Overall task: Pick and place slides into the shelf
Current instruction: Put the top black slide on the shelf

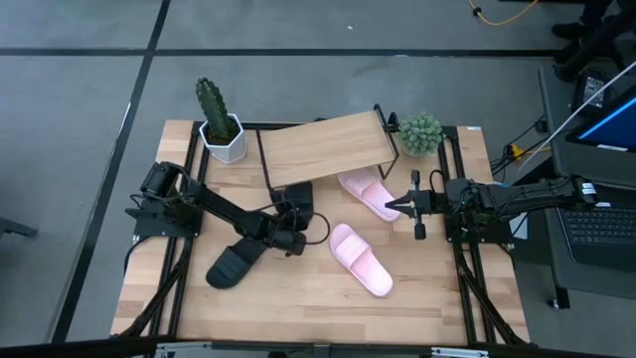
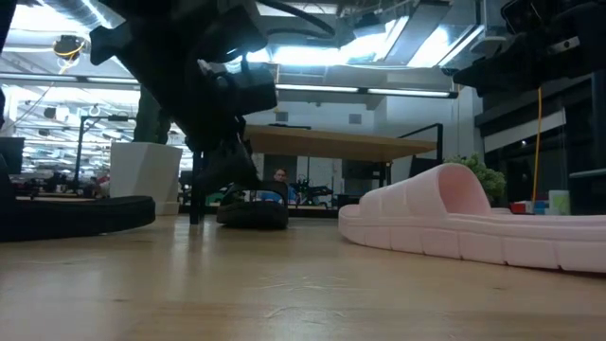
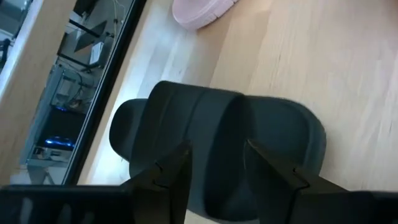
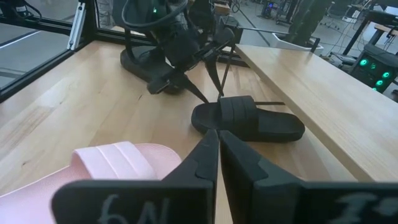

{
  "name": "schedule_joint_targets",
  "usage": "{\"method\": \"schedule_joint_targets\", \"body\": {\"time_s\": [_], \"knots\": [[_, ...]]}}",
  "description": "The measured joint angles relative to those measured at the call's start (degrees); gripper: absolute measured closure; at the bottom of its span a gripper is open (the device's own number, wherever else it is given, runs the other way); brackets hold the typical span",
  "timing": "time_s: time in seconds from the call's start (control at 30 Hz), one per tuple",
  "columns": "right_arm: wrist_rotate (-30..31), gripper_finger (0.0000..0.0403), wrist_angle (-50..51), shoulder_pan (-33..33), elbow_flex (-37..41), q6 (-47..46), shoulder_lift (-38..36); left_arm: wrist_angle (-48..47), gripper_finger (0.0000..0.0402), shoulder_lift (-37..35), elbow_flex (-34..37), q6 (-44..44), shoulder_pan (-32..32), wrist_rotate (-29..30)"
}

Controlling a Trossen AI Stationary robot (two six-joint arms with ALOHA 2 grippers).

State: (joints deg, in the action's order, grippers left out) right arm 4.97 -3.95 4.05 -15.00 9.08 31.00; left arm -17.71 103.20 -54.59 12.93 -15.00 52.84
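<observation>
Shelf (image 1: 328, 147): light plank top on black wire legs. One matte black slide (image 1: 296, 198) lies partly under its near edge, the other black slide (image 1: 235, 264) well clear. One pink slide (image 1: 366, 191) lies partly under the shelf, another pink slide (image 1: 360, 259) apart. Left gripper (image 1: 291, 239) part open, empty. Right gripper (image 1: 396, 205) pinched narrow, empty, over the shelf-side pink slide.

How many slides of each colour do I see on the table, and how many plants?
Black slides: 2, one near the left gripper, one at the shelf's edge.
Pink slides: 2, one in the open, one by the shelf.
Potted plants: 2, cactus, round bush.
Total: 6
</observation>
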Motion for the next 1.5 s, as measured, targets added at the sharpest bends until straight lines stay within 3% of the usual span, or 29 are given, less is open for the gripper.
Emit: {"method": "schedule_joint_targets", "body": {"time_s": [0.47,0.63,1.3,1.5], "knots": [[0.0,0.0382,-0.02,-0.02,0.0,0.0,0.01,-0.77,0.0266,2.25,-0.06,0.42,1.19,1.08],[0.0,0.0382,-0.03,0.0,0.0,0.0,0.0,-0.68,0.0266,2.71,0.0,0.41,1.97,3.89],[0.01,0.0382,-0.02,-0.02,0.0,0.04,0.0,-0.73,0.0267,2.71,0.0,0.63,3.39,1.84],[0.0,0.0382,-0.02,-0.02,0.0,0.04,0.0,-0.71,0.0302,2.71,0.0,0.79,3.37,1.7]]}}
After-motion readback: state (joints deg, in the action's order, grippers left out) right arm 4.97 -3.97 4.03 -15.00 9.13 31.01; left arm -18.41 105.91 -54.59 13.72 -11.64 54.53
